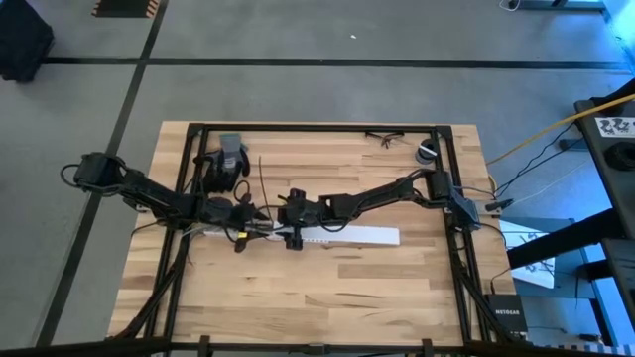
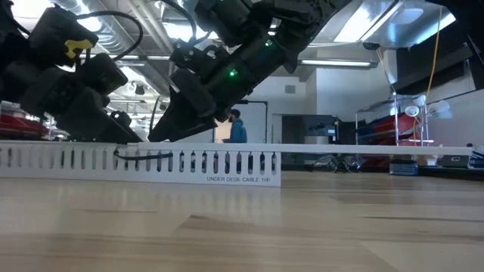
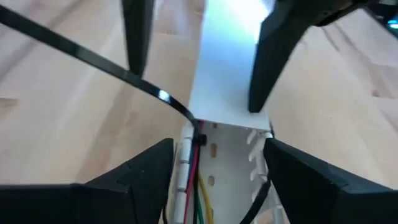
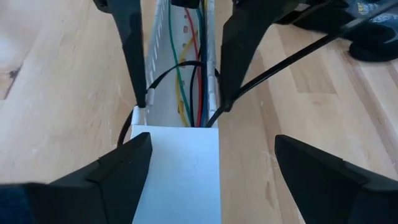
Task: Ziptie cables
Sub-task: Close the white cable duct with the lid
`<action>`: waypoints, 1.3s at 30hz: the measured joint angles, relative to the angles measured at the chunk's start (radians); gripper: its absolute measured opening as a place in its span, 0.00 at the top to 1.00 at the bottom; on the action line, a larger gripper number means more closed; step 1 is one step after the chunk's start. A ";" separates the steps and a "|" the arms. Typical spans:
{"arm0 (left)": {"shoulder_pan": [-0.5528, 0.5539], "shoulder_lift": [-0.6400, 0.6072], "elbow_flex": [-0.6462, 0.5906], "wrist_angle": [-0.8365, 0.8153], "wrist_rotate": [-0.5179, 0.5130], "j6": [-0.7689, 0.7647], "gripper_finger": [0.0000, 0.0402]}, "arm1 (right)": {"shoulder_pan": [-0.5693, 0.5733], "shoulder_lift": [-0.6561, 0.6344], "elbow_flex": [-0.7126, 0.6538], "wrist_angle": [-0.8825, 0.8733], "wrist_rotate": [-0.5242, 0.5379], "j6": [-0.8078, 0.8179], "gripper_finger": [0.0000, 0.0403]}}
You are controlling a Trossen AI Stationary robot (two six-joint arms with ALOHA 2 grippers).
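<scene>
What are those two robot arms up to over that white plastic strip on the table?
Both arms meet over the white channel at mid-table. Coloured cables lie inside its open part, and a black ziptie loops over them, its long tail sticking out sideways. The left gripper and right gripper both stand open, straddling the channel from opposite ends. Neither visibly grips anything.

I count one long white slotted plastic channel (image 1: 337, 235) on the table. One stiff black plastic ziptie (image 3: 93, 62) crosses it. Five thin coloured wires (image 4: 189, 81) lie inside: green, yellow, red, black, blue.
</scene>
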 joint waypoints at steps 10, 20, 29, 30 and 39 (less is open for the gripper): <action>0.003 -0.002 -0.005 -0.001 0.066 -0.011 0.38 | 0.000 0.002 0.001 0.005 -0.025 0.020 0.17; 0.020 -0.008 0.041 -0.111 0.149 -0.032 0.31 | 0.000 0.002 0.001 0.005 -0.032 0.026 0.17; 0.007 -0.044 0.135 -0.424 0.155 -0.050 0.30 | 0.000 0.002 0.001 0.005 -0.042 0.041 0.17; 0.007 -0.049 0.143 -0.433 0.160 -0.049 0.30 | 0.000 0.002 0.000 0.005 -0.042 0.041 0.17; 0.016 -0.147 0.305 -0.700 0.155 0.071 0.30 | -0.002 0.002 0.000 -0.001 -0.046 0.043 0.17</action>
